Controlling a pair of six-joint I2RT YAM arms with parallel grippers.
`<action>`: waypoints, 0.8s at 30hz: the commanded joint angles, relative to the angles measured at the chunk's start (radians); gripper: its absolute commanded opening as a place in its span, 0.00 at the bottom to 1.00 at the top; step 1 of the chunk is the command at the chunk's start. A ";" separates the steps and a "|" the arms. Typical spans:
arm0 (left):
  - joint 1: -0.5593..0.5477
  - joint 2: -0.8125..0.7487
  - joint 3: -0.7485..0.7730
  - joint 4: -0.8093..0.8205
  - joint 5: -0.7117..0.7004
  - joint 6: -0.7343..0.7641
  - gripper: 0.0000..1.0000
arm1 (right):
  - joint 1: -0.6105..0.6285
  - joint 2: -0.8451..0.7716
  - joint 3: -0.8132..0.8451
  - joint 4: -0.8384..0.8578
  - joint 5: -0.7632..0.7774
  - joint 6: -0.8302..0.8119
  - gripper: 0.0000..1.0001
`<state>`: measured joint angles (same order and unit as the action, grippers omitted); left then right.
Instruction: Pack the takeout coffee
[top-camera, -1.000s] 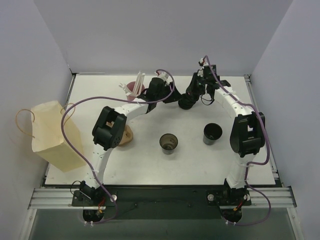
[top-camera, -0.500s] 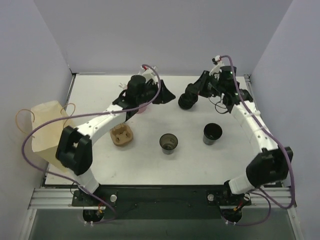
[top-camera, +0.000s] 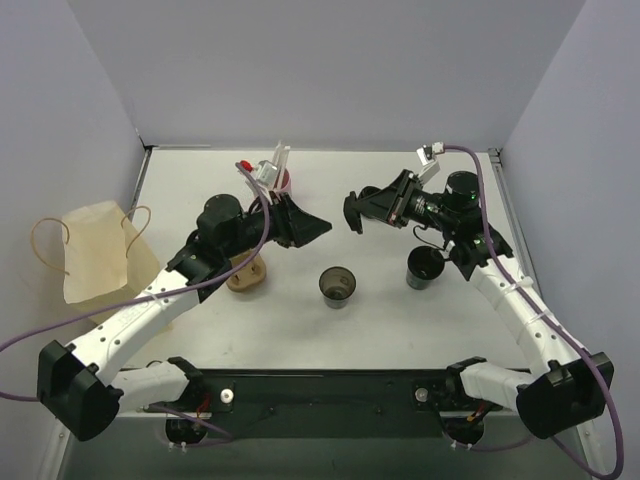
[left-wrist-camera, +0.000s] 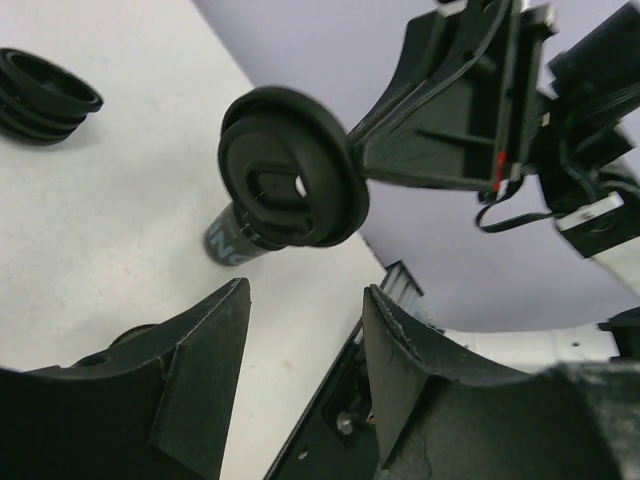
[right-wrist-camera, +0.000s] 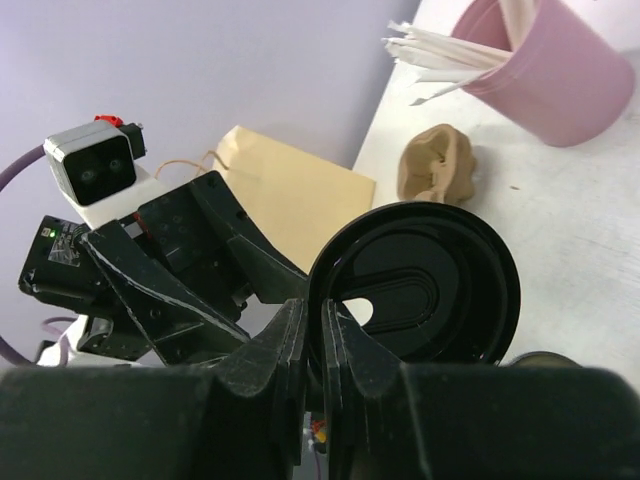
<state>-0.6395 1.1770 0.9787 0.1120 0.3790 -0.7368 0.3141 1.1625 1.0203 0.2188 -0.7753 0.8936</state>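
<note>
Black lid (top-camera: 352, 211) upright, facing left pincer (top-camera: 322, 228)

Noted smooth, glossy black plastic on the lid (right-wrist-camera: 415, 285), matt and faintly grainy black plastic on the left end effector (left-wrist-camera: 305, 290). Saw creased matt brown paper in the bag (top-camera: 95, 265), rough tan moulded pulp in the cup carrier (top-camera: 245, 272), smooth pink plastic in the straw cup (right-wrist-camera: 545, 75), and a matt white finish on the surface (top-camera: 400, 330).

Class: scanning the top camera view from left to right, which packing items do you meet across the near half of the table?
In order: paper bag → brown pulp carrier → grey cup → black cup.
</note>
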 joint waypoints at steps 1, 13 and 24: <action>-0.002 -0.066 -0.008 0.136 0.003 -0.133 0.59 | 0.036 -0.064 -0.009 0.134 -0.051 0.056 0.10; -0.022 -0.056 -0.032 0.251 0.012 -0.202 0.57 | 0.071 -0.115 -0.032 0.188 -0.021 0.108 0.10; -0.065 0.001 -0.020 0.330 0.000 -0.237 0.55 | 0.085 -0.127 -0.052 0.227 -0.016 0.136 0.10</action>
<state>-0.6861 1.1614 0.9360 0.3595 0.3752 -0.9619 0.3878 1.0660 0.9817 0.3466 -0.7864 1.0035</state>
